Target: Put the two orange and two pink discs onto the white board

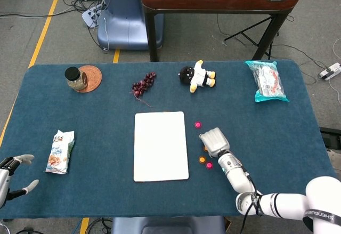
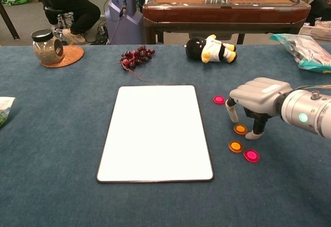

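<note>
Nearest, right hand (image 2: 254, 99) hangs palm-down over the blue cloth-covered table (image 2: 57, 149), fingers (image 2: 232, 114) spread apart and pointing down, holding nothing. One fingertip and the thumb straddle the upper orange disc (image 2: 240, 129); whether either touches it cannot be told. From the head view the hand (image 1: 214, 141) hides most of that disc. Just toward the robot from the hand lie the second orange disc (image 2: 236, 146) and, beside it on the hand's outer side, a pink disc (image 2: 252, 155); both flat on the cloth, close together, apart from the hand. The other pink disc (image 2: 219, 100) sits just beyond the hand's fingertips, on the side of the white board (image 2: 155, 132). The board lies flat to the left of the hand, bare, none of the four discs on it.

Left hand (image 1: 11, 172) shows only in the head view, far across from the right hand at the table's near left corner, fingers apart, nothing in it. A snack packet (image 1: 60, 151) lies near it on the cloth.

Farther out from the right hand: a plush doll (image 2: 211, 49) lies on its side straight ahead, a bunch of dark grapes (image 2: 135, 56) ahead and left, a glass jar (image 2: 46, 46) on a woven coaster (image 2: 70, 58) at the far left, a teal-edged bag (image 1: 266, 80) at the far right.

Beyond the table: a brown-framed mahjong table (image 2: 222, 2) with tiles on top, a blue machine base (image 1: 123, 15), grey floor with cables and a yellow tape line (image 1: 43, 23). A seated person in dark clothes (image 2: 70, 2) shows at the chest view's upper left.
</note>
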